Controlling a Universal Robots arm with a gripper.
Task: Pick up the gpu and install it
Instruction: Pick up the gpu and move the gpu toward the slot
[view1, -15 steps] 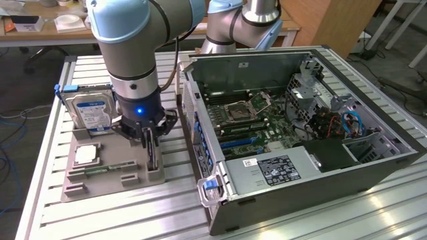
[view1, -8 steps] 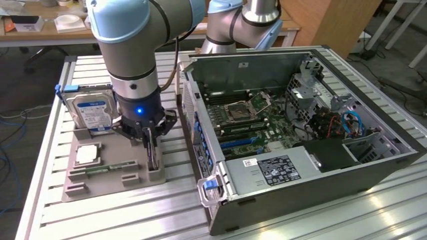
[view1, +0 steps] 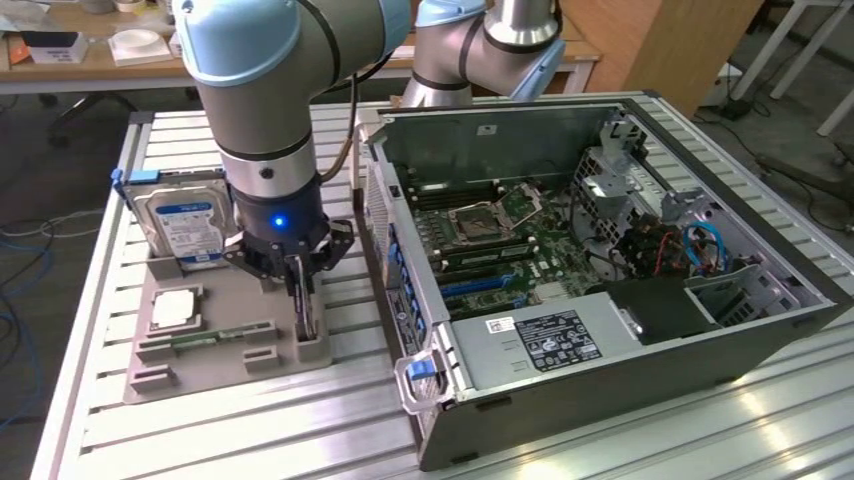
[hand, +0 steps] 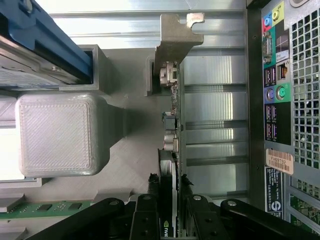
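Nearest the wrist camera: the hand (hand: 168, 181), clamped on the gpu (hand: 173, 115), one finger (hand: 146, 212) against each flat face. Card upright on its long edge in a slot of the grey tray (hand: 135, 150), at the tray's edge facing the computer case (hand: 280, 125), with the metal bracket (hand: 176, 42) at the end away from the hand.

Judged light and stiff, yet fragile: a thin board with bare parts along it. Smooth faces too, so likely to slip or tilt under a loose pinch. Best held as now, across the two faces near the upper edge, clear of sockets and bracket.

Further off on the tray, a green memory stick (view1: 200, 337), then a hard drive (view1: 187, 225) upright at the far edge. Under it all, the slatted worktop (hand: 220, 70); open case along the edge at the exterior view's right.
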